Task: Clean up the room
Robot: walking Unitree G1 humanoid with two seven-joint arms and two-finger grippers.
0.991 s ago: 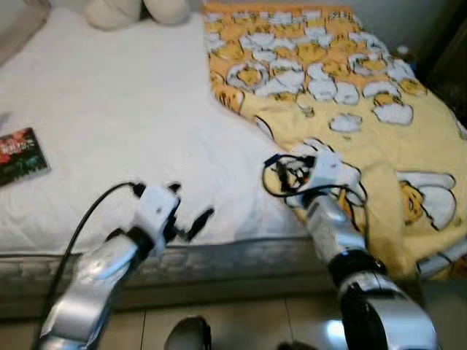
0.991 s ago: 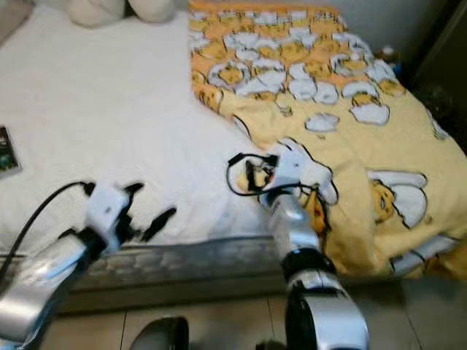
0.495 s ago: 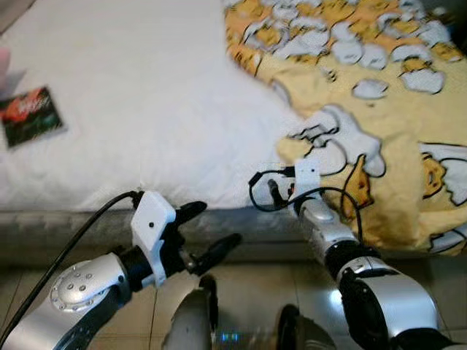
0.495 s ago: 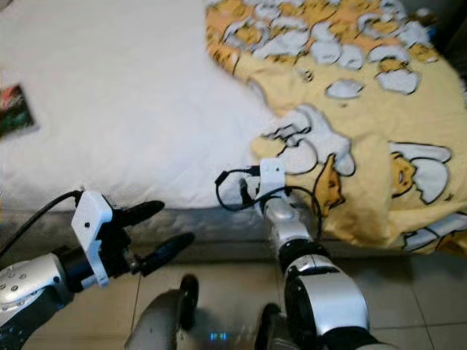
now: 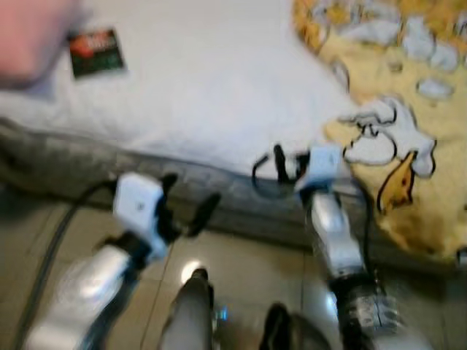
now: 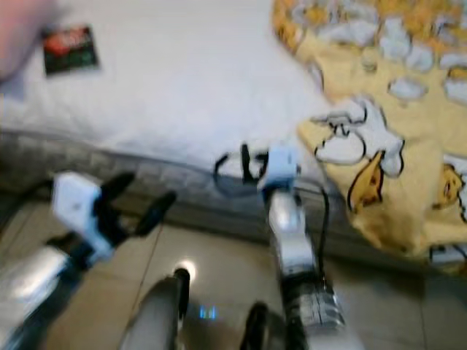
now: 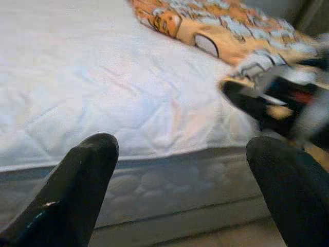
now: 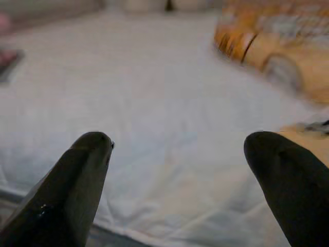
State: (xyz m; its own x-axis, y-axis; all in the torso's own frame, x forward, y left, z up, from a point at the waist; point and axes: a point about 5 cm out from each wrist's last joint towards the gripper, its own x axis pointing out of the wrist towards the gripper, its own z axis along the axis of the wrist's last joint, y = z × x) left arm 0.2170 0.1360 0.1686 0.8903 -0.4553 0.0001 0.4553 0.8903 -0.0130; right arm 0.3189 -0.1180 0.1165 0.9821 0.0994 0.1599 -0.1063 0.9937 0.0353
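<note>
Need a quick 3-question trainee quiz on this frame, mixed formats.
1. True or false: the left hand is holding the small dark book.
2. Multiple choice: the yellow patterned blanket lies on the bed's A) robot-left side B) robot-right side C) floor only.
3. Short answer: what surface does the right hand point at, fingers apart?

Key: 1. False; the hand is open near the mattress edge, far from the book. 2. B. 3. The white mattress top.

We see the booklet point(image 5: 96, 52) on the bed point(image 5: 204, 87) too blurred to read; the picture's edge cuts the blanket point(image 5: 408, 146).
</note>
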